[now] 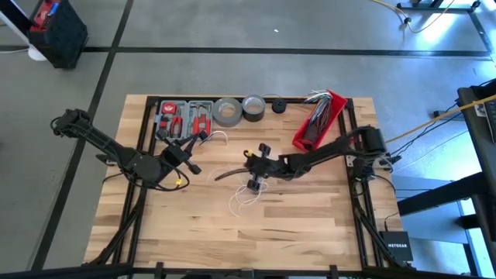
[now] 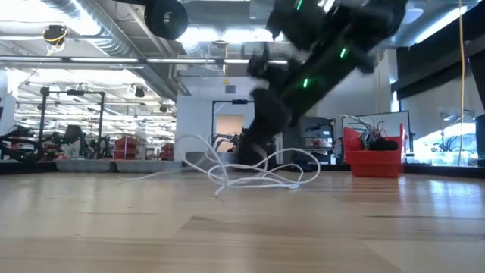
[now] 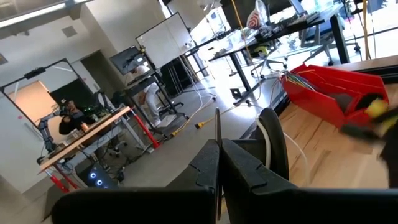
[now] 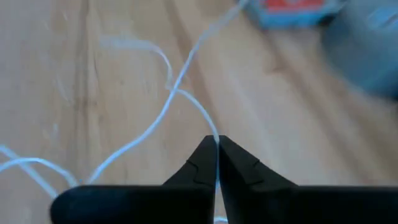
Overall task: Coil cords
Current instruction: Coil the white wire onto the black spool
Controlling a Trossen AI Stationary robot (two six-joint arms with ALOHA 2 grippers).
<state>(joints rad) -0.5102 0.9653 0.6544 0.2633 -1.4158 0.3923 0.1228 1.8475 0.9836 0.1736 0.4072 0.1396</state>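
A thin white cord lies in loose loops on the middle of the wooden table; the low view shows these loops resting on the boards. My right gripper stands over the loops' far side, shut on a strand. My left gripper hangs level above the table's left half, shut, with white cord loops beside it. A round black thing shows high in the low view; whether it is the cord's end I cannot tell. My left gripper pinches a thin strand between its two fingertips; the strand rises straight out of them. Curved turns of cord lie against one finger's outer side. It is held clear of the table. My right gripper pinches one strand of the white cord between its fingertips, slanting down from the table's right side. The strand runs on away from the fingers, slack and curving, just above the wood.
Along the far edge stand a red and grey tool case, two tape rolls and a red bin of wires. A yellow cable runs off the table's right side. The near half of the table is bare wood.
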